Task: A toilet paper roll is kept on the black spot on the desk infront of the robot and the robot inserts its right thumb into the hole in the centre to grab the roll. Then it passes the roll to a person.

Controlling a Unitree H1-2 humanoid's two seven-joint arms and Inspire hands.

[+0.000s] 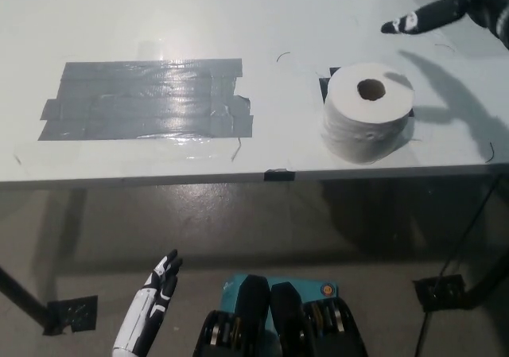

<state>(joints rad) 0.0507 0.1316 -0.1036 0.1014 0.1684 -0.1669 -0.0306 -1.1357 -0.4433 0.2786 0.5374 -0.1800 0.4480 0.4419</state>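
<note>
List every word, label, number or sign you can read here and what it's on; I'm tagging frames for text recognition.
There is no readable text in this view.
The toilet paper roll is plain white, with no print visible.
The grey tape patch on the desk shows only glare.
The small black mark at the desk edge is too small to tell whether it bears writing.

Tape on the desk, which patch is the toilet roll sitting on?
The small black patch under the toilet roll, right of the big grey patch, which is bare.
</note>
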